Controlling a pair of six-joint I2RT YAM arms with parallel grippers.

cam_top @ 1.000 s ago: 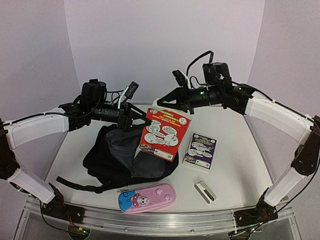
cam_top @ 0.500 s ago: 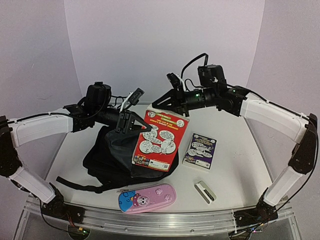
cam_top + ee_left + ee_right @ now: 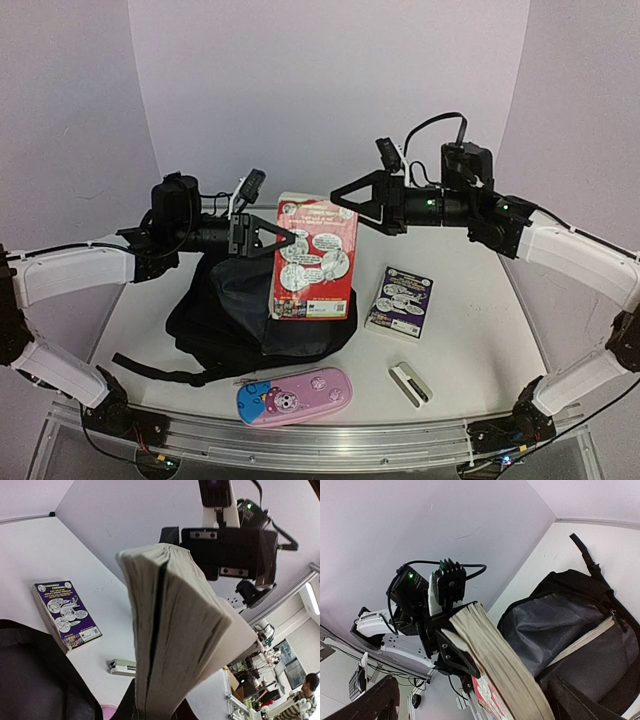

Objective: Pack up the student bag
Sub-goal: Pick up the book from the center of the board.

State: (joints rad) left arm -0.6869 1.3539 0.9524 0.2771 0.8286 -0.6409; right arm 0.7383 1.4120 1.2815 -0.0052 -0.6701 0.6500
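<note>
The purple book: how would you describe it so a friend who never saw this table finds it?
Find the big black backpack on the white table, then look right of it, past the red book held upright. The purple book lies flat there, the only book lying down, smaller, with white cartoon bubbles on its cover.

Nothing here reads cleanly from where I stand. The red book [image 3: 315, 258], upright over the student bag [image 3: 215, 325], has a yellow title band at its top and white speech bubbles full of print, all too small to make out. The purple book [image 3: 67, 614], flat on the tabletop [image 3: 470, 320], carries yellow title lines above its own cartoon bubbles and a row of tiny coloured marks along the lower edge; the letters blur.
</note>
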